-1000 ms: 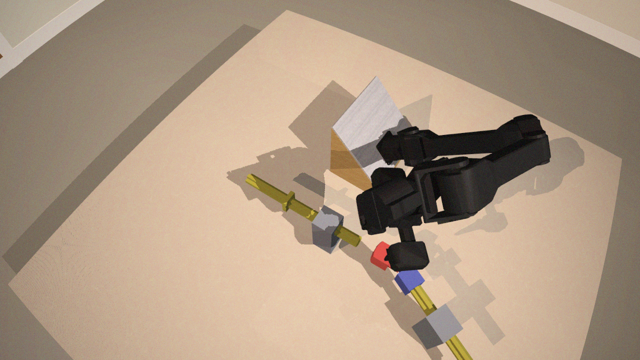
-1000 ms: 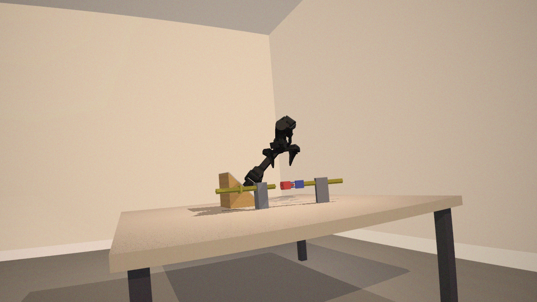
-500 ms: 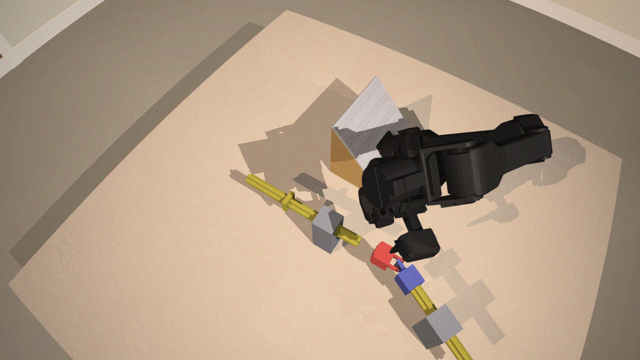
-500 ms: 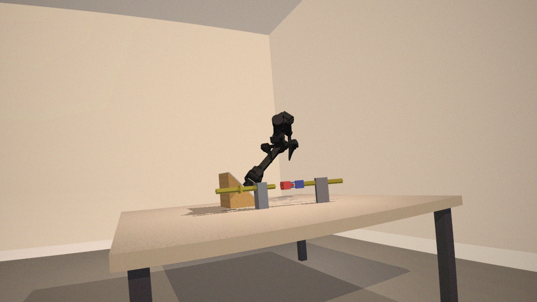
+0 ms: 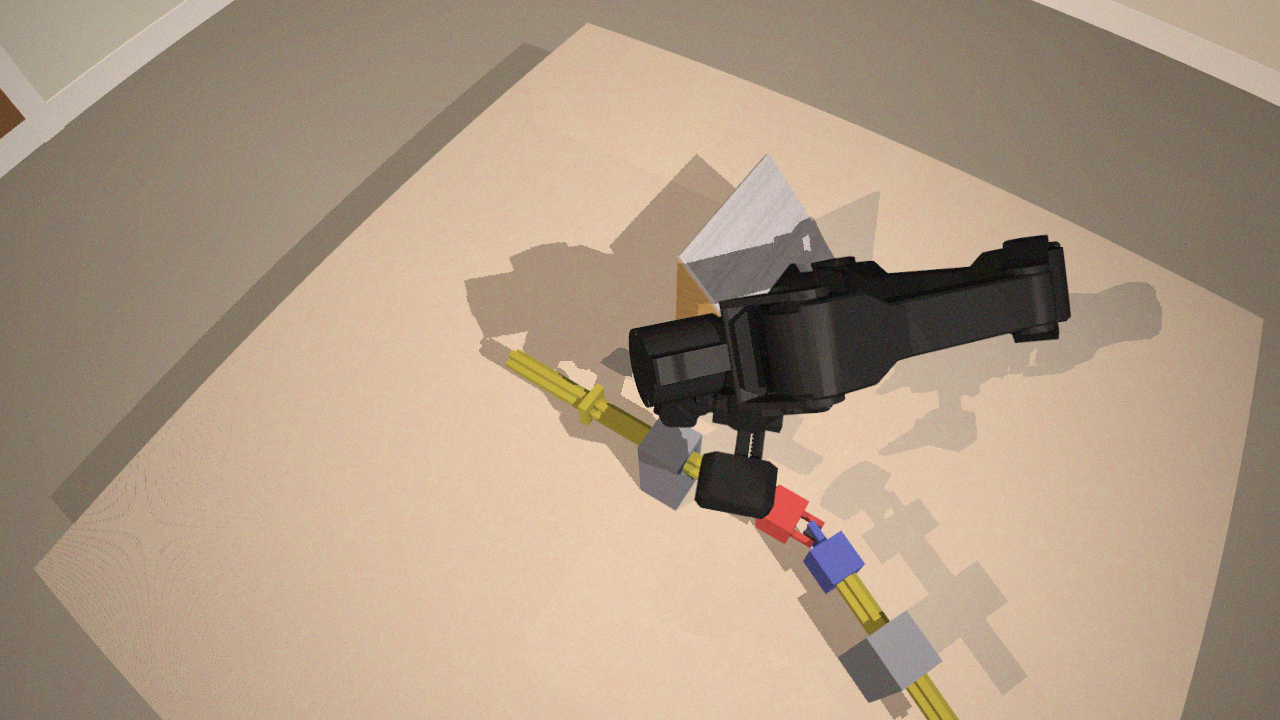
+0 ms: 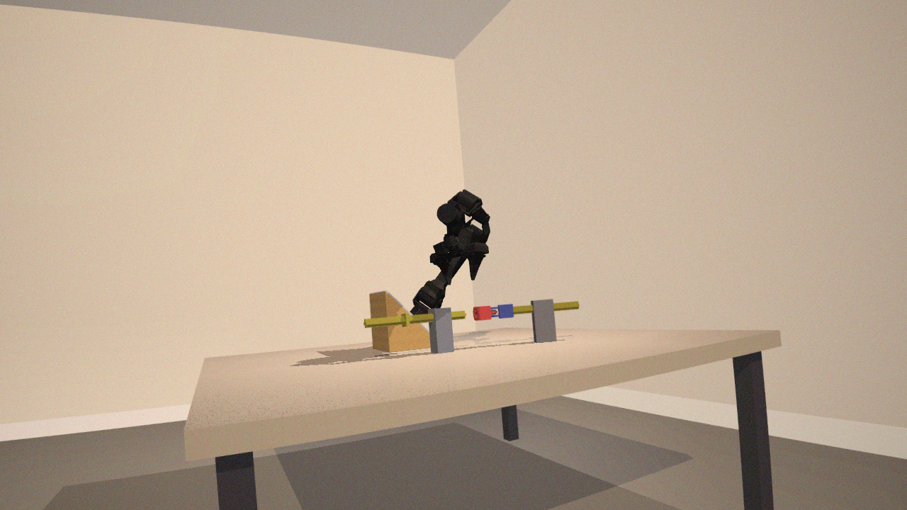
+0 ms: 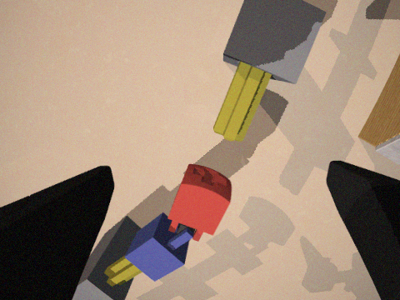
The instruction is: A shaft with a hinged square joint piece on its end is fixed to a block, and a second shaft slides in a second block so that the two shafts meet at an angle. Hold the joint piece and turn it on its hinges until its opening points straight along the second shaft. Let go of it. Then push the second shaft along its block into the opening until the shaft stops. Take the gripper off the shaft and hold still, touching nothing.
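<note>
The red joint piece (image 5: pixel 784 513) (image 6: pixel 482 312) (image 7: pixel 200 208) is hinged to a blue fork (image 5: pixel 834 561) (image 6: pixel 505 310) (image 7: pixel 156 258) on the first yellow shaft (image 5: pixel 861 598) (image 6: pixel 566 305), held in a grey block (image 5: pixel 904 649) (image 6: pixel 544 321). Its opening faces the end of the second yellow shaft (image 5: pixel 541 376) (image 6: pixel 387 321) (image 7: pixel 239 102), roughly along it. A gap parts them. That shaft passes through the other grey block (image 5: pixel 666 465) (image 6: pixel 441 331) (image 7: pixel 271 37) and has a collar (image 5: pixel 591 403) on its far part. My gripper (image 6: pixel 460 279) (image 7: pixel 222 175) is open and empty, above the shafts, touching neither.
A wooden wedge (image 5: pixel 742 223) (image 6: pixel 399 333) (image 7: pixel 383 108) with a pale sloped face stands beside the second shaft, partly under my arm in the top view. The tabletop (image 5: pixel 358 537) (image 6: pixel 380 380) carries both blocks. In the top view, my arm hides part of the space by the second block.
</note>
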You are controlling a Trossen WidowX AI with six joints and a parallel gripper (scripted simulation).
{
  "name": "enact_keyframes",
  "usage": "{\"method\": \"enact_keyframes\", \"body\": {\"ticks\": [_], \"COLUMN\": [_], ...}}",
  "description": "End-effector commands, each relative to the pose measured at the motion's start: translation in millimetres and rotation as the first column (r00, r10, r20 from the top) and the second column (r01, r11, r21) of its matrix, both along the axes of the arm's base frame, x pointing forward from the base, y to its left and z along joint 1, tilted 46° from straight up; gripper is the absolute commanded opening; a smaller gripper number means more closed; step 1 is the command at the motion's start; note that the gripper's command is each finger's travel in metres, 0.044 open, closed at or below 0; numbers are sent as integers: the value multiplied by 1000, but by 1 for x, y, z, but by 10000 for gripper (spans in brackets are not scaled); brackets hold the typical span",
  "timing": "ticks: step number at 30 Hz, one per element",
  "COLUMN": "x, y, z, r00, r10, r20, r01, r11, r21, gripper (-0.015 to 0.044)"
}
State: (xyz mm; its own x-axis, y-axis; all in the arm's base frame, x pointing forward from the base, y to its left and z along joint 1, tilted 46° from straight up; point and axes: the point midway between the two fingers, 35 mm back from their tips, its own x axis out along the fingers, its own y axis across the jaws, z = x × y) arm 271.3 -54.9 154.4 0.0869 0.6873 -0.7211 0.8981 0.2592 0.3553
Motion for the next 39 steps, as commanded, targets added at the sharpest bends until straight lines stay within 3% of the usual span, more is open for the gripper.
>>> {"method": "enact_keyframes", "body": {"ticks": [1,10,20,30,39], "x": [-1,-2,-2,12,20], "y": [-1,-5,-6,-41,-74], "z": [-13,-45,-47,-73,-102], "r00": [994,929,924,995,966], "r10": [-54,-163,-166,25,226], "r20": [-96,-331,-343,-102,126], "r01": [58,205,212,-15,-234], "r11": [997,974,972,995,971], "r21": [42,96,99,99,46], "gripper": [440,440,440,440,440]}}
